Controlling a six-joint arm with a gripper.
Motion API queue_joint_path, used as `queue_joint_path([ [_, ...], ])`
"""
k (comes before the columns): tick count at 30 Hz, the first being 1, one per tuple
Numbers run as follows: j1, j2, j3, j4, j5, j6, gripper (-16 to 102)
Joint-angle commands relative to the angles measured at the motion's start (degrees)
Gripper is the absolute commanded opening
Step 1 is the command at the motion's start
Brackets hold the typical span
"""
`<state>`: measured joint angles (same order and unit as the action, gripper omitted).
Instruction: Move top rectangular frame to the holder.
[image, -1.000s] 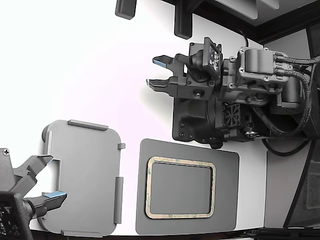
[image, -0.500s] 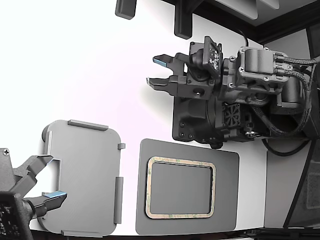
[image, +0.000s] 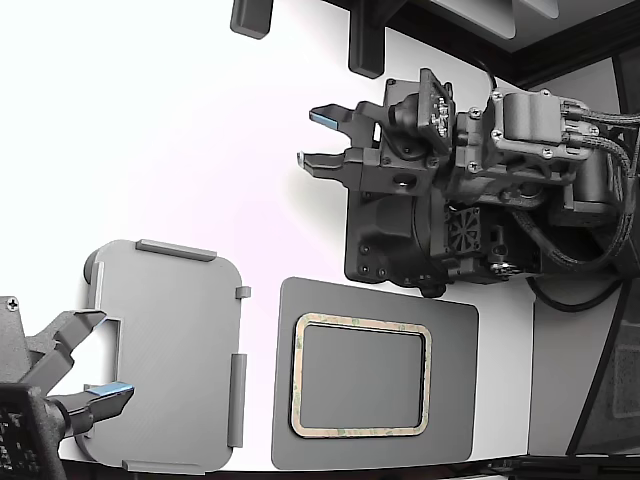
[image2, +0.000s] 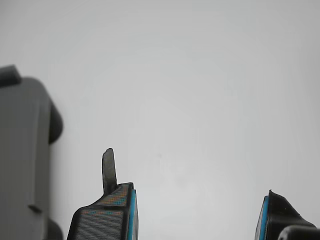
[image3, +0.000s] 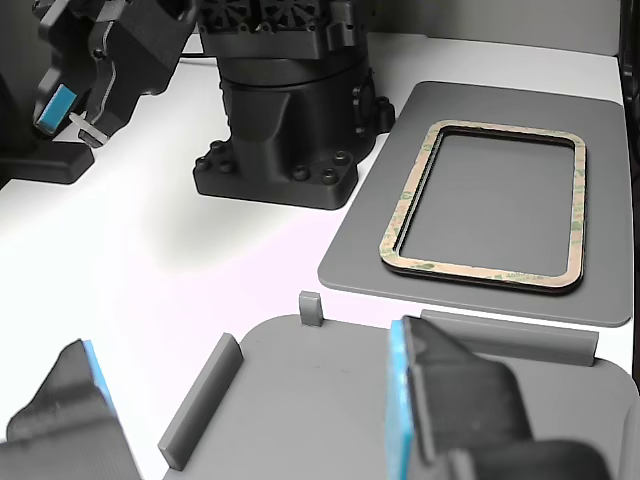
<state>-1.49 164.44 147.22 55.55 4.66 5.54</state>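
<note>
The top rectangular frame (image: 360, 322), tan-rimmed with greenish mottling, lies flat on a dark grey pad (image: 452, 330) at the exterior view's lower middle; the other view shows the frame (image3: 404, 212) too. The light grey holder (image: 165, 350) with raised tabs sits to the frame's left in the exterior view, and part of the holder (image2: 20, 150) shows in the wrist view. My gripper (image: 308, 137) hangs open and empty above bare white table, well above the frame in the exterior view. Its blue-padded fingers (image2: 120, 205) stand wide apart with nothing between them.
A second arm's gripper (image: 92, 362) sits open at the holder's side notch, at the exterior view's lower left. In the other view its fingers (image3: 440, 400) loom over the holder (image3: 300, 390). My arm's black base (image: 390, 240) stands just above the pad.
My gripper and wrist have shifted slightly toward the exterior view's right and up. The frame, holder and second arm have not moved.
</note>
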Motion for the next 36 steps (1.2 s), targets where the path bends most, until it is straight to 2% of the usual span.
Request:
queue_joint_path([
  [1, -0.4, -1.8, -4.7, -1.0, -0.2, -1.3, 100],
  [5, -0.4, -8.9, -11.3, -1.0, -4.7, -12.7, 100],
  [13, 1.3, -24.3, -27.2, 9.2, -15.9, -30.8, 100],
  [16, 6.0, -27.9, -32.1, 12.8, -14.2, -33.5, 100],
  [20, 13.4, -33.3, -38.2, 16.8, -8.1, -33.0, 94],
  [22, 17.3, -37.1, -42.0, 19.8, -6.0, -31.8, 97],
  [26, 24.0, -43.1, -48.0, 25.2, -4.8, -31.7, 100],
  [31, 33.7, -47.1, -49.8, 27.8, -0.7, -35.2, 100],
  [36, 41.4, -53.2, -50.9, 31.3, -1.1, -38.5, 100],
])
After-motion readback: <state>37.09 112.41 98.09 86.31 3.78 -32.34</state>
